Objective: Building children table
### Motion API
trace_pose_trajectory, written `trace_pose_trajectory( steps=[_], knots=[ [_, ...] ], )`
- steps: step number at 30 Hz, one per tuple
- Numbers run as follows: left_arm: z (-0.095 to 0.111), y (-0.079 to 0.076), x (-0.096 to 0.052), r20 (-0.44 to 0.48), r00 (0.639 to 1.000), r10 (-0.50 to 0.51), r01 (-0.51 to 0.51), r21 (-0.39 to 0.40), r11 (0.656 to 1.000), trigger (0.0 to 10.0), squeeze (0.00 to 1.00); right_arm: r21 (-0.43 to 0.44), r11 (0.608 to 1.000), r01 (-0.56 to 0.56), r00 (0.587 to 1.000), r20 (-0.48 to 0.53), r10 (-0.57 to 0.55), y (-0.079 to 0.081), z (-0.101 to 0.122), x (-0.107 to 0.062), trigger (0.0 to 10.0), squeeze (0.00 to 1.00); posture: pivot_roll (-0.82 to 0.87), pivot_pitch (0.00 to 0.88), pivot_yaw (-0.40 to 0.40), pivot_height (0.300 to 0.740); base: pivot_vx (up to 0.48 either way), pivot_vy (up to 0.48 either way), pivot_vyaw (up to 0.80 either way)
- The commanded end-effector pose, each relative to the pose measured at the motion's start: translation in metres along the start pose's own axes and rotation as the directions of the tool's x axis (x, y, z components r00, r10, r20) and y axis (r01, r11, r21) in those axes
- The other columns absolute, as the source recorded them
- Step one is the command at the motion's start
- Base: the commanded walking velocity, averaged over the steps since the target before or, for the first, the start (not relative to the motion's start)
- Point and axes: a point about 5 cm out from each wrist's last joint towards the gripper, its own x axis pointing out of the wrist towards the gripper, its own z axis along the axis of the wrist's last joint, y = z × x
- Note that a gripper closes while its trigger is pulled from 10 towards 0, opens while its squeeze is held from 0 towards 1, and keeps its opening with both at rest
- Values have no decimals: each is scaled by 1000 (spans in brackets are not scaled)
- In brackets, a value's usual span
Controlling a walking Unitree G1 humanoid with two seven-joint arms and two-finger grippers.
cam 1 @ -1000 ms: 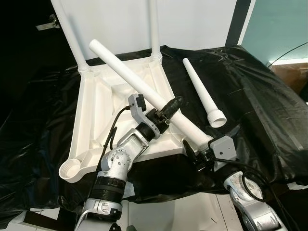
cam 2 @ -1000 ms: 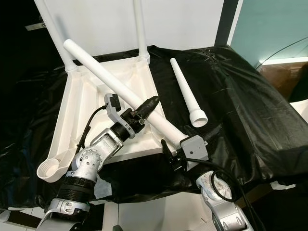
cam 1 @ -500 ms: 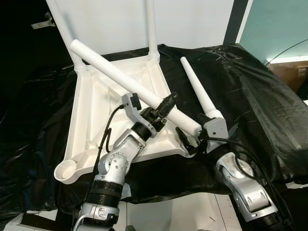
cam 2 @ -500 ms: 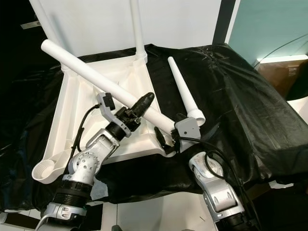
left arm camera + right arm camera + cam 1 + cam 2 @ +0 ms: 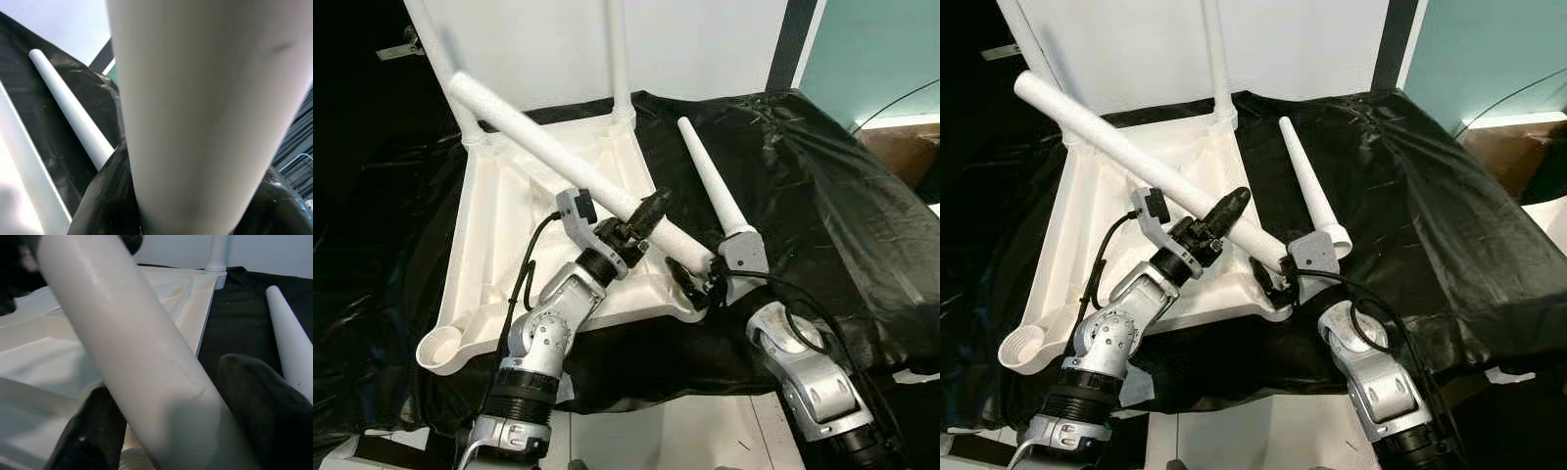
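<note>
An upside-down white table top (image 5: pixel 504 225) lies on a black sheet, with two white legs (image 5: pixel 619 59) standing upright in its far corners. A third white leg (image 5: pixel 548 142) slants across the top, its narrow end near the far-left upright leg. My left gripper (image 5: pixel 641 220) is shut on this leg past its middle. My right gripper (image 5: pixel 693 279) is shut on its wide end, over the top's near-right corner. In the right wrist view the black fingers (image 5: pixel 259 396) sit on both sides of the leg (image 5: pixel 137 347). A loose fourth leg (image 5: pixel 710 186) lies on the sheet to the right.
The black sheet (image 5: pixel 822 196) covers the whole work surface and drapes over its front edge. An open socket (image 5: pixel 440 348) sits at the top's near-left corner. A white panel (image 5: pixel 705 39) stands behind, and white floor (image 5: pixel 666 436) shows in front.
My right gripper has shifted the leg's wide end slightly at the top's near-right corner. The leg's narrow end has swung left toward the far-left upright leg, with the left gripper still on it.
</note>
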Motion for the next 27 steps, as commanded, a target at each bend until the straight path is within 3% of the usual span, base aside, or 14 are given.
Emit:
trace_pose_trajectory(
  steps=[1, 11, 20, 21, 23, 24, 27],
  knots=[
    [-16, -36, 3, -38, 886, -462, 458, -79, 885, 0, 0, 80, 996, -46, 999, -20, 47, 11, -5, 3, 0, 0, -141, 39, 64, 740, 0, 0, 0],
    [-13, -39, 4, -23, 880, -474, 471, -79, 878, 0, 0, 64, 998, -11, 1000, -22, 12, 6, -3, 0, 0, 0, -145, 37, 62, 740, 0, 0, 0],
    [-4, -43, 7, 20, 881, -473, 473, -85, 877, 0, 0, -43, 997, 63, 998, -13, -63, -4, 3, -1, 0, 0, -147, 34, 61, 740, 0, 0, 0],
    [-4, -41, 8, 23, 886, -463, 463, -85, 882, 10000, 776, -47, 996, 72, 997, -16, -73, -4, 2, -1, 0, 0, -146, 33, 60, 740, 0, 0, 0],
    [-4, -40, 9, 25, 891, -452, 453, -85, 888, 10000, 776, -48, 996, 81, 996, -18, -82, -5, 1, -1, 0, 0, -146, 33, 60, 740, 0, 0, 0],
    [-3, -40, 9, 27, 890, -455, 456, -82, 886, 10000, 1000, -47, 995, 92, 995, -21, -93, -5, 0, -1, 0, 0, -147, 31, 59, 740, 0, 0, 0],
    [-3, -40, 8, 29, 887, -460, 461, -79, 884, 10000, 1000, -47, 993, 105, 994, -24, -106, -6, -1, -1, 0, 0, -147, 31, 59, 740, 0, 0, 0]
  ],
)
